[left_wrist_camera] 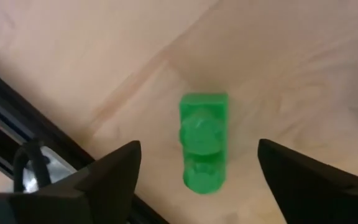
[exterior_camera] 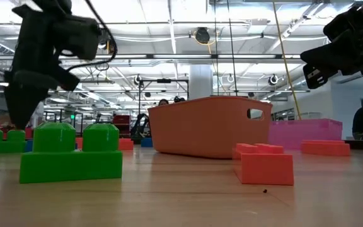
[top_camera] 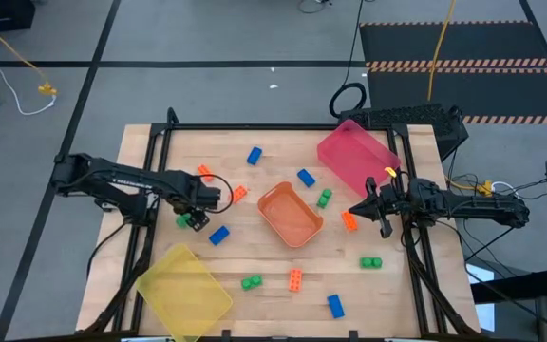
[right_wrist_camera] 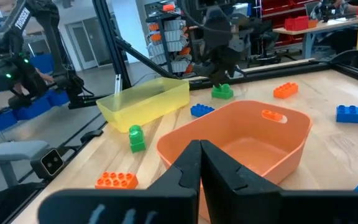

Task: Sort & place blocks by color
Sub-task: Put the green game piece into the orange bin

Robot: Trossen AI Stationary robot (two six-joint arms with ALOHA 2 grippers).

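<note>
Small studded blocks in blue, green and orange lie scattered on the wooden table (top_camera: 160, 152). My left gripper (top_camera: 196, 217) is open and points down over a green block (left_wrist_camera: 204, 143). The block lies flat on the wood between the two fingers with a clear gap on each side. My right gripper (top_camera: 354, 211) is shut and empty. It hovers above the table beside the orange tray (top_camera: 291, 214), just over an orange block (top_camera: 349, 220). In the low view the right gripper (exterior_camera: 323, 63) sits well above the tabletop.
A pink tray (top_camera: 354, 154) stands at the far right and a yellow tray (top_camera: 186, 290) at the near left. Loose blocks include blue (top_camera: 218, 235), blue (top_camera: 305, 177), green (top_camera: 251, 282), green (top_camera: 370, 262) and orange (top_camera: 295, 278). A black frame rail (left_wrist_camera: 17, 137) runs close beside the left gripper.
</note>
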